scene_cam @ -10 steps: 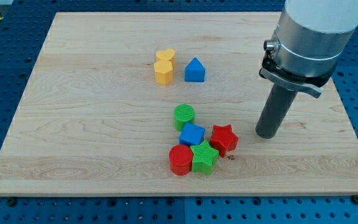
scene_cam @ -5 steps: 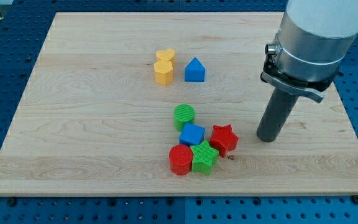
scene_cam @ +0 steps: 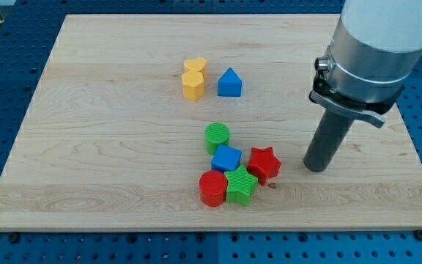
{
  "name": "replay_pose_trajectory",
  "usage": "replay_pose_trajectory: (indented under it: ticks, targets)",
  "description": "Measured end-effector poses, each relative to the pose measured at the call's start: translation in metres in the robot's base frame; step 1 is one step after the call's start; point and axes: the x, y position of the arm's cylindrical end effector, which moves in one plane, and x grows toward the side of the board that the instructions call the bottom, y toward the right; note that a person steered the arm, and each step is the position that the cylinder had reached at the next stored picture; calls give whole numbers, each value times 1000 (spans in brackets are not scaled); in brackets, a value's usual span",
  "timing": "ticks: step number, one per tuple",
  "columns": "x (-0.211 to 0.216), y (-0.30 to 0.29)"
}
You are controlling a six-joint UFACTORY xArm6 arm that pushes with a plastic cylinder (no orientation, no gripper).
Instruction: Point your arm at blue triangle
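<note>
Since the arm ends in a plain rod, no jaws are present to open or close; my tip (scene_cam: 315, 168) is seen resting on the wooden board (scene_cam: 86, 147) at the view's right, touching no block. The blue triangle (scene_cam: 229, 83) is found toward the view's top centre, just beside the yellow block (scene_cam: 193, 79) and well apart from my tip. A cluster lies between: red star (scene_cam: 264, 163), green star (scene_cam: 240, 185), red cylinder (scene_cam: 213, 188), blue cube (scene_cam: 226, 158), green cylinder (scene_cam: 217, 137). The triangle is judged small, rigid and light, likely to slide easily on smooth wood. No hold is possible; contact, if any, is best made against a flat side face.
</note>
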Motion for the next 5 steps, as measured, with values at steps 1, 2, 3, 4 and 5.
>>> replay_pose_trajectory:
  ticks: [1,2,3,4,5]
  targets:
    - [-37,-4]
    - [-79,-38]
    - [-101,-64]
    - [-101,-75]
    - [-103,-108]
